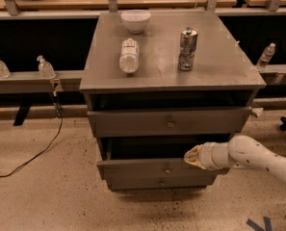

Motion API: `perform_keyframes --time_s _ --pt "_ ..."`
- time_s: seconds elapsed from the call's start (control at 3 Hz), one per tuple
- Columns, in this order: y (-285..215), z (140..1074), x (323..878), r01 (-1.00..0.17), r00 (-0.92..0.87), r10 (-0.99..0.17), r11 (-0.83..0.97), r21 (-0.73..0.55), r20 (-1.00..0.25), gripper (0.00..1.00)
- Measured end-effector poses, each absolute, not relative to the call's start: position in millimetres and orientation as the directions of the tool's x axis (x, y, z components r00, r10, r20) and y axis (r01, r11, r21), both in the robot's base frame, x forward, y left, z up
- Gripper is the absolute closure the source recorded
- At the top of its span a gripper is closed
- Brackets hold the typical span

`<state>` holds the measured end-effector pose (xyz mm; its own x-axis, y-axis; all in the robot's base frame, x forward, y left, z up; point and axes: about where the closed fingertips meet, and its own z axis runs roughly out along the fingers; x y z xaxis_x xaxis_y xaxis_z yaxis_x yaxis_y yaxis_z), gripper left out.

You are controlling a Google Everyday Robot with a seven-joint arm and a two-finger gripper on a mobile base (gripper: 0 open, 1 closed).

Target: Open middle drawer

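Observation:
The grey cabinet [171, 66] has three drawers. The middle drawer [142, 169], with a small round knob [167, 169], stands pulled out a little, leaving a dark gap above its front. My gripper [194, 157], at the end of the white arm [258, 159] that comes in from the right, sits at the top edge of the middle drawer's front, right of the knob. The top drawer [133, 123] also shows a dark gap above it. The lowest drawer [133, 182] sits just beneath the middle one.
On the cabinet top are a white bowl [135, 20], a clear bottle lying on its side [129, 56] and an upright can [188, 48]. Small bottles [45, 67] stand on side rails. A black cable [41, 148] runs across the floor at the left.

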<state>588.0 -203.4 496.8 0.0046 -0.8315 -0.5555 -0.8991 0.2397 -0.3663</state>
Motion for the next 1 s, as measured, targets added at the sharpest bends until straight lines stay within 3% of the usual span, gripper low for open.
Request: perform_keyframes --time_s 0.33,0.67,1.0 --pt "-208.6 489.9 580.4 -0.907 -0.02 -0.821 0.255 -0.336 -0.57 0.15" --pt "-212.1 481.1 576.5 -0.911 -0.04 -0.809 0.271 -0.311 -0.586 0.0" --pt "-214.5 474.1 576.1 -0.914 -0.052 -0.808 0.275 -0.298 -0.587 0.0"
